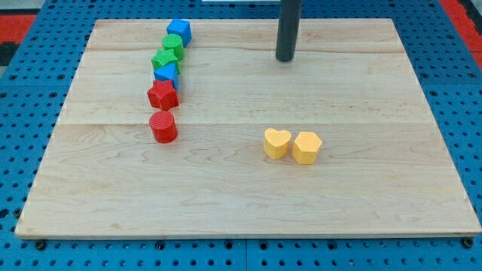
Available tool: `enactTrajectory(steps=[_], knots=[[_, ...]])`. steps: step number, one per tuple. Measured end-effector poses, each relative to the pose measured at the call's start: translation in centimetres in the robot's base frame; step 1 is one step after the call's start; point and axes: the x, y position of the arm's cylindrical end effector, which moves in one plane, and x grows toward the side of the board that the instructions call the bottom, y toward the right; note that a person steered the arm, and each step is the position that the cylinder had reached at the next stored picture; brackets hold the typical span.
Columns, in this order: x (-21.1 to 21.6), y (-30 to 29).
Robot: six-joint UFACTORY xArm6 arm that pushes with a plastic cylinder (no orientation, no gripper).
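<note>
Our rod comes down from the view's top, and my tip (285, 59) rests on the bare wooden worktop (361, 196) touching no block; we carry no jaws at all, only this straight dark rod, so there is nothing spread or pinched to report. We take the red cylinder (163, 126) as our landmark. The tip stands well apart from it, up and toward the view's right. A column of blocks climbs from the cylinder toward the view's top, leaning slightly right: just above it sits the red star (163, 95), then the blue block (166, 73) touching the star, then the green star (166, 57), a second green block (173, 42) plainly visible between its neighbours, and the blue cube (179, 31) near the worktop's far edge. We judge these lie packed so closely because each leans against the next, with only the cylinder standing a little free below. Well to the right of the cylinder and slightly lower, the yellow heart (276, 142) and the yellow hexagon (306, 147) sit side by side, touching or nearly so. They are the blocks nearest the tip, though still well below it. The blocks look matte with crisp edges. Beyond the worktop lies a blue perforated base (30, 60).
</note>
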Motion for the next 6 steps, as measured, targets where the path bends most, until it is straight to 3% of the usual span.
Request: enactTrajectory(steps=[1,2,3,4,5,6], knots=[[-6.4,-6.7],[-6.4,-10.1],[-6.5,-20.7],[-5.7,-23.0],[-3.5,-15.1],[-0.2,-12.5]])
